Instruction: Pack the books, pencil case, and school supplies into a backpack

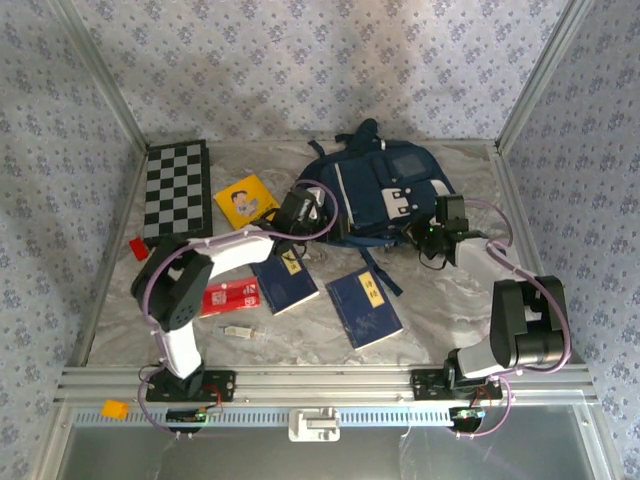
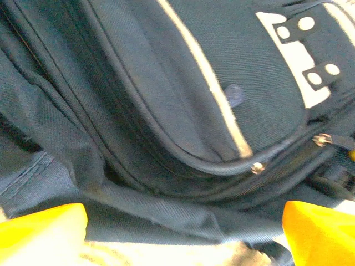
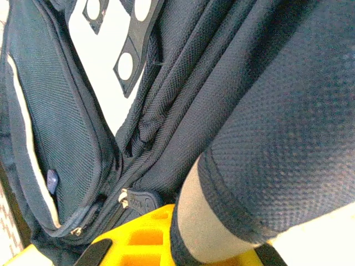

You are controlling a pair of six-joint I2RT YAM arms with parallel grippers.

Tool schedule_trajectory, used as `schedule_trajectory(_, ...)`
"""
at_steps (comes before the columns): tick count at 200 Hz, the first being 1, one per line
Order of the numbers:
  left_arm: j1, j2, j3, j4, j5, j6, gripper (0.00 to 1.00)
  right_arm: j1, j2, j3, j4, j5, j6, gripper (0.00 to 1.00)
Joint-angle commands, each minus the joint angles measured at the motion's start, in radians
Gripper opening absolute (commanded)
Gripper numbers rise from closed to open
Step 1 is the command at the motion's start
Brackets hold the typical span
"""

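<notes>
The backpack point(image 1: 385, 190) is lying far-centre on the desk point(image 1: 440, 325), handle pointing far, long axis left-right, the outstretched left arm point(image 1: 235, 250) holding its left fingers point(image 2: 44, 233) apart, the right fingers point(image 3: 144, 241) pinching its fabric.

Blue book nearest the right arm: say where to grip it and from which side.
The blue book lies flat and thin on the table, with bare surface along its right side. Likely pinch its long right edge, coming from above on the right.

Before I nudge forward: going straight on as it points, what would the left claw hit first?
Probably the backpack: the open left claw faces its navy fabric, nothing between; depth unclear.
</notes>
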Motion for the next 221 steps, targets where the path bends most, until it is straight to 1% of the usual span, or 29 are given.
schedule_trajectory(1,-0.038,-0.106,-0.028,-0.051,0.0,0.06,0.87,0.011,-0.061,0.008,0.061,0.029,0.083,0.0)
schedule_trajectory(21,-0.097,-0.147,-0.035,-0.108,-0.041,0.066,0.83,0.021,-0.085,0.014,0.058,0.044,0.114,0.0)
schedule_trajectory(44,-0.178,-0.144,-0.034,-0.109,-0.067,0.043,0.78,0.034,-0.099,0.02,0.054,0.052,0.137,0.0)
schedule_trajectory(64,-0.247,-0.097,-0.006,-0.084,-0.08,0.029,0.74,0.037,-0.105,0.021,0.053,0.051,0.173,0.0)
schedule_trajectory(88,-0.311,0.0,0.078,-0.083,-0.119,0.066,0.69,0.05,-0.114,0.023,0.059,0.054,0.201,0.0)
schedule_trajectory(103,-0.34,0.053,0.114,-0.062,-0.179,0.1,0.67,0.062,-0.115,0.04,0.036,0.07,0.202,0.0)
schedule_trajectory(118,-0.352,0.102,0.148,-0.04,-0.204,0.122,0.66,0.072,-0.118,0.041,0.039,0.076,0.205,0.0)
schedule_trajectory(139,-0.355,0.169,0.189,-0.021,-0.245,0.117,0.62,0.083,-0.117,0.048,0.034,0.083,0.206,0.0)
schedule_trajectory(155,-0.355,0.209,0.207,-0.008,-0.296,0.105,0.59,0.087,-0.116,0.05,0.03,0.087,0.206,0.0)
schedule_trajectory(170,-0.353,0.24,0.227,-0.029,-0.35,0.081,0.58,0.085,-0.116,0.051,0.029,0.085,0.205,0.0)
schedule_trajectory(221,-0.349,0.337,0.319,-0.028,-0.376,0.095,0.5,0.094,-0.111,0.044,0.038,0.078,0.208,0.0)
